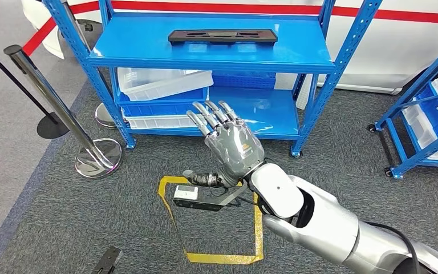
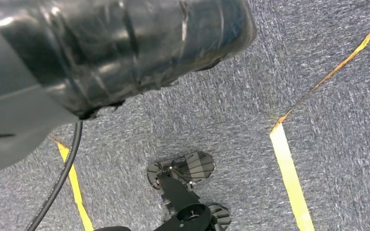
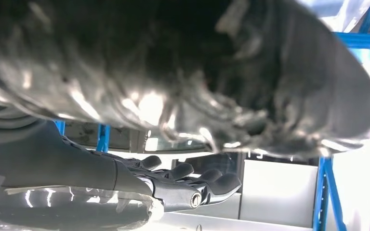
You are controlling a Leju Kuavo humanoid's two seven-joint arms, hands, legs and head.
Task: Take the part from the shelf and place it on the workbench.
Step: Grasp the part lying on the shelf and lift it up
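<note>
Grey carpet fronts the blue shelf (image 1: 208,54), whose top board carries the black part (image 1: 222,36), untouched. Below and in front of that shelf, the right hand (image 1: 228,142) is raised, fingers spread, holding nothing. Grasping, carrying and placing all remain.

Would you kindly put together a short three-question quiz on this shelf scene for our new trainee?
1. True or false: the black part lies on the top level of the blue shelf.
2. Multiple choice: the right hand is (a) gripping the part, (b) raised with fingers spread, holding nothing, (c) resting on the floor.
3. Fill in: the clear bins sit on the ____ level of the shelf.

Key: 1 true; 2 b; 3 lower.
</note>
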